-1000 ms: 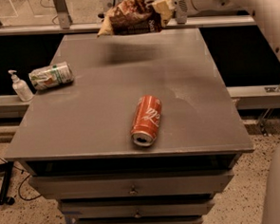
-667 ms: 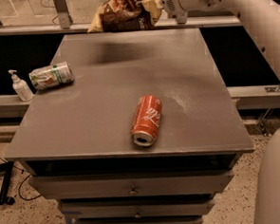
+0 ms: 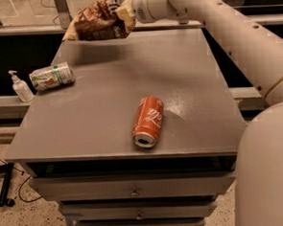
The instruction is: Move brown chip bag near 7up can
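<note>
gripper (image 3: 125,11): clamped on one end of the brown chip bag (image 3: 96,25), beyond and right of the 7up can (image 3: 52,76).
brown chip bag: aloft over the worktop (image 3: 98,112) far edge, apart from the 7up can.
risk: the lying 7up can may roll if the bag lands on it; the thin end grip could slip.

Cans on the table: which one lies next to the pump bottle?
The green-and-silver 7up can, at the left edge beside the pump bottle. The red can lies alone nearer the front. The gripper holds the brown chip bag above the far edge.
</note>
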Tool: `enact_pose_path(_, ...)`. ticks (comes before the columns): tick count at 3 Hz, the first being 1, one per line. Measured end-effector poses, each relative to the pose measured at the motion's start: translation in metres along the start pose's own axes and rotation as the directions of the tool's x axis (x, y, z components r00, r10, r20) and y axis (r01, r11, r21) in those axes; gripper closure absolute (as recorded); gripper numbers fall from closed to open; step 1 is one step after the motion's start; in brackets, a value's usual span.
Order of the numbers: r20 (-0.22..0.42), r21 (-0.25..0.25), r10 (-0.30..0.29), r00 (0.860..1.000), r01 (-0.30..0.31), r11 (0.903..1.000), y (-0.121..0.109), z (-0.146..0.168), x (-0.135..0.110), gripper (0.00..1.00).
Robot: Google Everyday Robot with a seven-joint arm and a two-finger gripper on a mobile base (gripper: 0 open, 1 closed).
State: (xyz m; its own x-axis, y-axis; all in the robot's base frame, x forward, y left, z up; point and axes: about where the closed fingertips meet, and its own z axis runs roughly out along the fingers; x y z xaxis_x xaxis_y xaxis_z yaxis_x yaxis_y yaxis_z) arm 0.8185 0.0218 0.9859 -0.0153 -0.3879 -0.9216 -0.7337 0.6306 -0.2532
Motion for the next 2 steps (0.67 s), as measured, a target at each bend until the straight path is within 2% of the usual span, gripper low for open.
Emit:
enact_pose_path(1, -0.006, -0.037, 0.05, 0.999, -0.05, 0.998, 0.028, 0.028, 0.004, 1.0)
enact_pose_path(2, -0.018, -0.061, 0.097, 0.995, -0.098, 0.9933, 0.049, 0.041, 0.011, 1.0)
